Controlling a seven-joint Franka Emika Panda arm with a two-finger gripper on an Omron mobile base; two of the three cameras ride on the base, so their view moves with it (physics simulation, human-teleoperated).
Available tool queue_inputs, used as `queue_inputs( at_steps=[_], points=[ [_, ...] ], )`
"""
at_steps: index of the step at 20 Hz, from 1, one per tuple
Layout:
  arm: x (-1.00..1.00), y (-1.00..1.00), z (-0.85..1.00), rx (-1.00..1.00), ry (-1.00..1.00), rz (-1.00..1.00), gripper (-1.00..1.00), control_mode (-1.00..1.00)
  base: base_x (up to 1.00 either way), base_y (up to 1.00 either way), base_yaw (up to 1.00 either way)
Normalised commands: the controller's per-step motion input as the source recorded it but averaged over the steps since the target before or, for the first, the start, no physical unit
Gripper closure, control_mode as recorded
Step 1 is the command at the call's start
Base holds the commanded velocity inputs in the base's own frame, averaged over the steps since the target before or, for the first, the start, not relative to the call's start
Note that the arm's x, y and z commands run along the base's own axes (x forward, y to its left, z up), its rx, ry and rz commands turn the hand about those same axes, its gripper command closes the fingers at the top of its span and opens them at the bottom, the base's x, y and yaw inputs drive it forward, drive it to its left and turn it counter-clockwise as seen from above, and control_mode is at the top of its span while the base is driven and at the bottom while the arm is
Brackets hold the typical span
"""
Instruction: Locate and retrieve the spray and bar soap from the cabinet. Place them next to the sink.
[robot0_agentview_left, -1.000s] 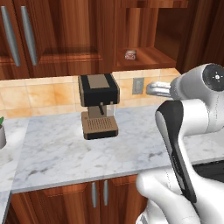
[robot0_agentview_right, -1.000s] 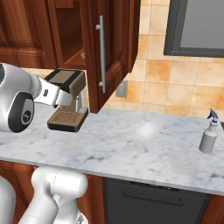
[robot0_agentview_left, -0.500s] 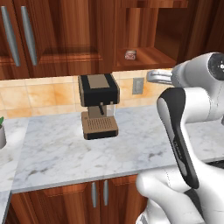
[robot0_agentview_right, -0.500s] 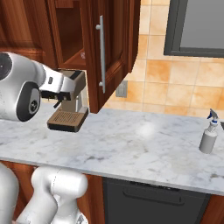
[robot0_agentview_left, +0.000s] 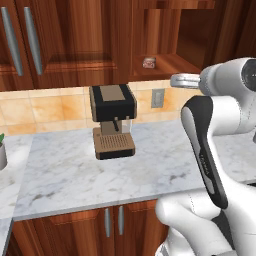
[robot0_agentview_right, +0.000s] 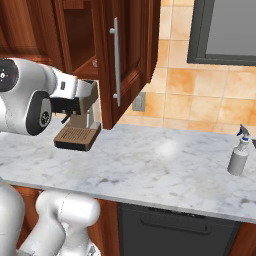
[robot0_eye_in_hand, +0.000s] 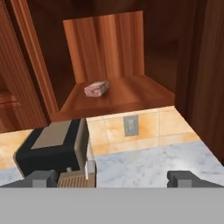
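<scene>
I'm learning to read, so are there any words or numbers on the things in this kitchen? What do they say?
There are none I can read.
The bar soap on the cabinet shelf: no letters show.
The spray on the counter: plain, no label.
The coffee machine: no brand or numbers.
The wall socket: blank.

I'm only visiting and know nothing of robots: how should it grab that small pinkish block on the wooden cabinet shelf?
Probably across its two long reddish sides, coming in level from the open front. The small pinkish-white bar soap lies flat on the reddish-brown cabinet's shelf, slightly skewed, so the open gripper would likely need a small turn. Its low height leaves little side to pinch, so the fingers should run close to the shelf.
</scene>
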Motion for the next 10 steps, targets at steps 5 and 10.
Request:
queue_inputs(
  at_steps=[5,10],
  points=[
    [0.06,-0.02,0.02,-0.02,0.00,-0.02,-1.00,-1.00,0.00,0.00,0.00],
    [0.15,-0.04,0.08,0.00,-0.03,0.01,-1.00,-1.00,0.00,0.00,0.00]
  ],
)
